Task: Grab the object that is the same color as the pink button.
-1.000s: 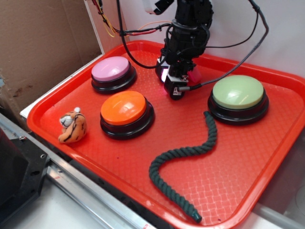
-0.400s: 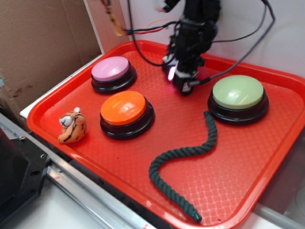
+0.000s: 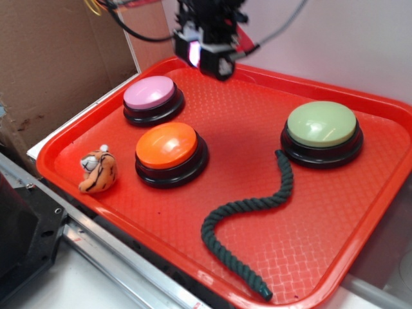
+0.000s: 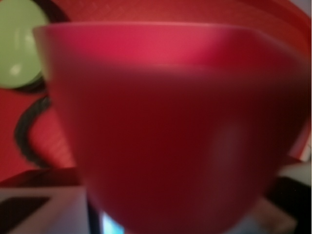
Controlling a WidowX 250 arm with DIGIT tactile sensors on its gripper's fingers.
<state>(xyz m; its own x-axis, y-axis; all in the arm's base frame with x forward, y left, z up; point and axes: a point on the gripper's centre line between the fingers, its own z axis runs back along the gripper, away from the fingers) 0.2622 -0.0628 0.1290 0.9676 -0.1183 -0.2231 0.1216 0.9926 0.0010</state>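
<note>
The pink button, with a pale pink dome on a black base, sits at the back left of the red tray. My gripper is raised above the tray's back edge, right of and behind the pink button. It is shut on the small bright pink cup, of which only a sliver shows at its right side. In the wrist view the cup is a blurred pink-red mass filling most of the frame and hiding my fingers. No cup lies on the tray.
An orange button sits front left and a pale green button at the right, also in the wrist view. A dark green rope snakes across the front. A tiger toy lies at the left edge. A cardboard wall stands left.
My gripper has risen from the tray floor near the green button and moved left and back, carrying the pink cup up off the tray.
</note>
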